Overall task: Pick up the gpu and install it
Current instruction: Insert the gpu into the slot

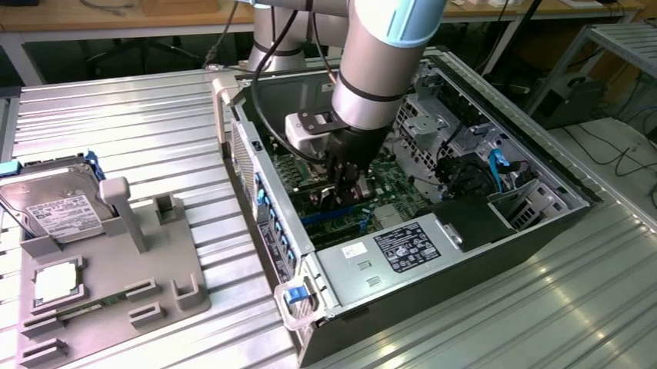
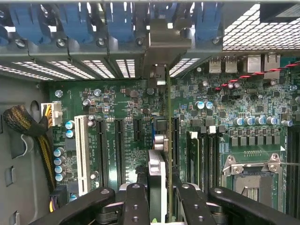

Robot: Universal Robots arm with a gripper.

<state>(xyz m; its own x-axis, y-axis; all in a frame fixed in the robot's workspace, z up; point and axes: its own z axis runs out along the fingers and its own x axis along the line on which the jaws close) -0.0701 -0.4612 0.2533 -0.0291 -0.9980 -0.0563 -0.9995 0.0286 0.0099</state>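
A: Inside the open computer case [image 1: 245, 150], where is the gpu [image 2: 156, 173]?
B: Clamped edge-on between the fingers [image 2: 136, 206] of the gripper [image 1: 345, 192], upright above the motherboard [image 2: 122, 93].
A: Which part of the board?
B: Over the long black expansion slots [image 2: 102, 150], its far end at the case's rear wall. Whether it sits in a slot, I cannot tell.

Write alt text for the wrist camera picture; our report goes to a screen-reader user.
The gripper is shut on a graphics card, seen edge-on, holding it over the green motherboard inside a computer case, between long black slots. An empty processor socket lies nearby.
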